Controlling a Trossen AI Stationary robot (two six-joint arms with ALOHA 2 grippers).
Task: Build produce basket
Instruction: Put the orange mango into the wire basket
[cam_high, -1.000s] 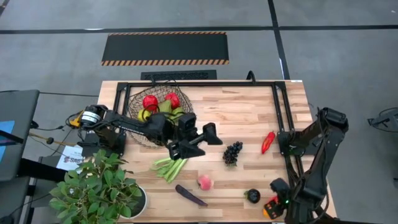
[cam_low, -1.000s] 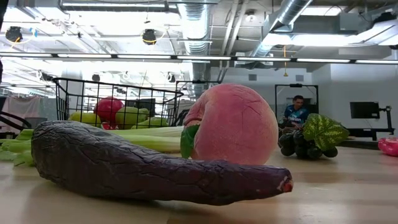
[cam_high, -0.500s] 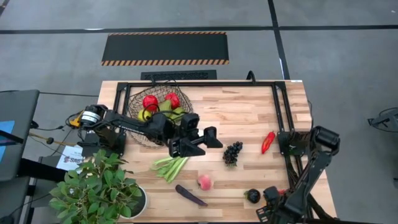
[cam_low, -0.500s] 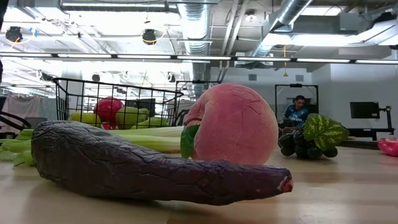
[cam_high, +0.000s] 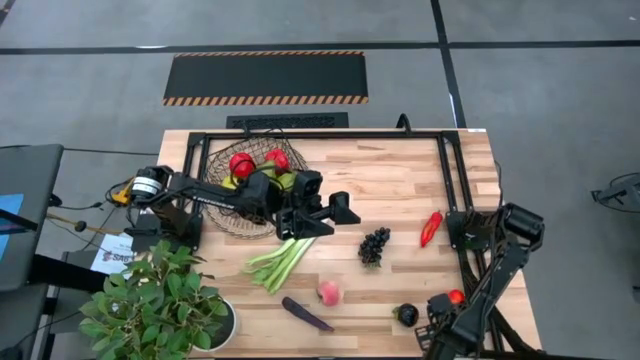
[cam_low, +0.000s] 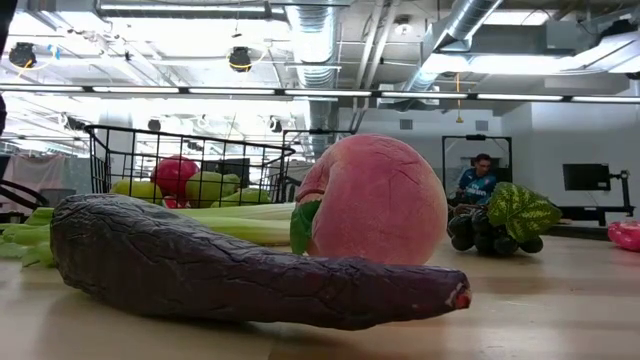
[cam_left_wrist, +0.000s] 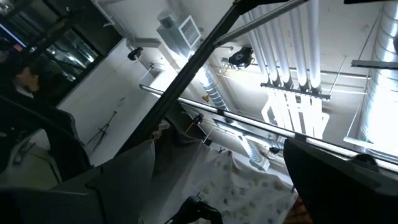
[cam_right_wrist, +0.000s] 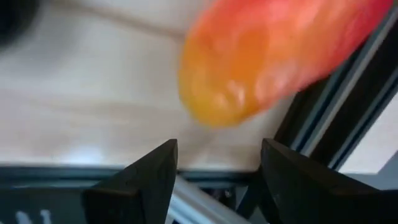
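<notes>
The left gripper (cam_high: 335, 210) hangs spread and empty just beside the basket (cam_high: 215, 215), above the celery (cam_high: 280, 260). The right gripper (cam_right_wrist: 217, 177), parted, reaches toward an orange pepper (cam_right_wrist: 273, 56).

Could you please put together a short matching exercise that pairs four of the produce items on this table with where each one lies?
Things:
1. red apples
2. red chilli
3. aubergine
4. grapes

Places:
A. near the table's front edge, beside the peach
B. inside the basket
C. mid-table, between the chilli and the celery stalks
D. by the table's right rail

Pairs: 1-B, 2-D, 3-A, 4-C
</notes>
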